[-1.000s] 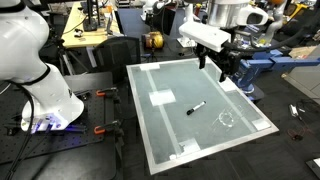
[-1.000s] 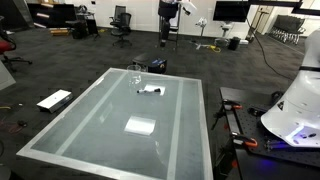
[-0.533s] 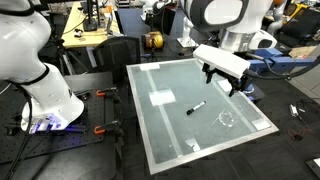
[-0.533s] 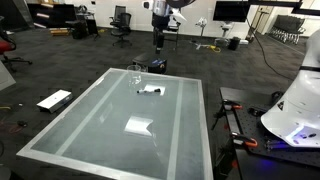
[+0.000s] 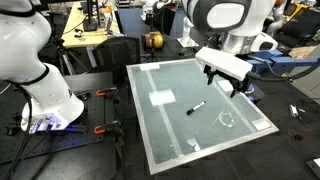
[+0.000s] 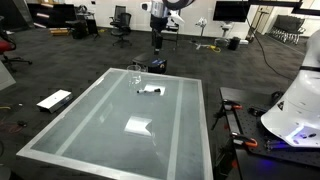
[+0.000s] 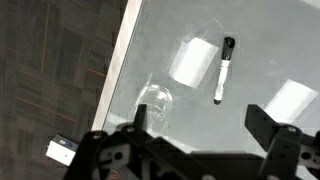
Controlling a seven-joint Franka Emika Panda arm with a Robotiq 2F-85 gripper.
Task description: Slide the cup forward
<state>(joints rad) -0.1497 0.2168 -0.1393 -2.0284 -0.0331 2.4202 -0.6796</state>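
The clear cup stands on the glass table top near its edge, seen mostly as a thin rim. It shows faintly in an exterior view and in the wrist view. A black marker pen lies beside it, also in the wrist view. My gripper hangs open and empty well above the table, near the cup. In the wrist view its fingers are spread wide, with the cup by the left finger.
White patches of reflected light lie on the table. A white robot base stands beside the table. Desks, chairs and equipment fill the room behind. Dark carpet lies past the table edge.
The arm has moved slightly across above the table and lowered somewhat toward the cup. The gripper stays open. Cup and marker have not moved.
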